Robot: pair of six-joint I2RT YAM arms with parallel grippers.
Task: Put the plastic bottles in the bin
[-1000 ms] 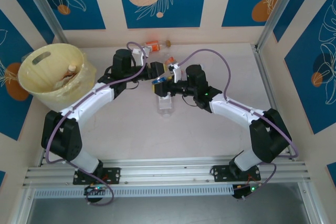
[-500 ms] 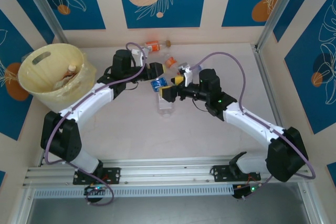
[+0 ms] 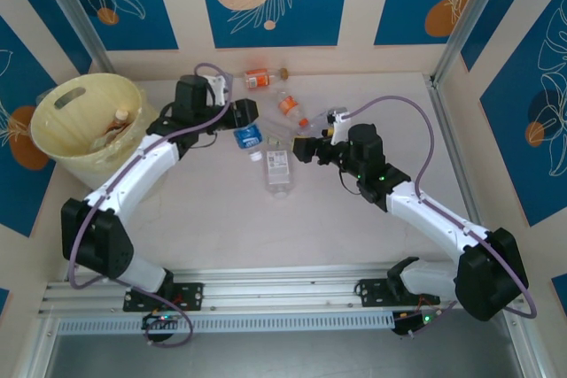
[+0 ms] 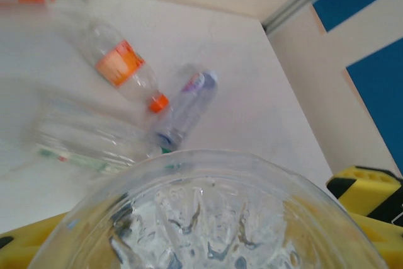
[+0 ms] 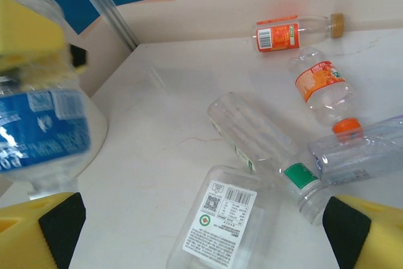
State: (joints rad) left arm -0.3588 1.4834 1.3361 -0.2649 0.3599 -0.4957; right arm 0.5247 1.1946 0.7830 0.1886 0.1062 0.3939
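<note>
Plastic bottles lie both inside the large round pale-yellow plastic bin (image 3: pixel 62 139) at the left of the white table (image 3: pixel 204 219) and scattered to the right of it. In the bin, one bottle neck (image 3: pixel 120 115) pokes up against the clear liner.

Just right of the bin, the left hand (image 3: pixel 247 121) is closed at a middling width around a clear bottle with a blue label (image 3: pixel 249 137). The left wrist view shows this bottle's ribbed base between the yellow fingers (image 4: pixel 368 200).

Farther right of the bin, a flat clear bottle with a white printed label (image 3: pixel 277 168) lies on the table. A clear bottle with a green band (image 5: pixel 261 146) lies just beside it.

About level with the bin's far rim lies an orange-labelled bottle with a tan cap (image 3: pixel 259 77). Near it are an orange-labelled bottle with an orange cap (image 3: pixel 290 108) and a bluish clear bottle (image 5: pixel 362 152).

Farthest from the bin, the right hand (image 3: pixel 299 148) gapes wide and grips nothing, close beside the white-labelled bottle.
</note>
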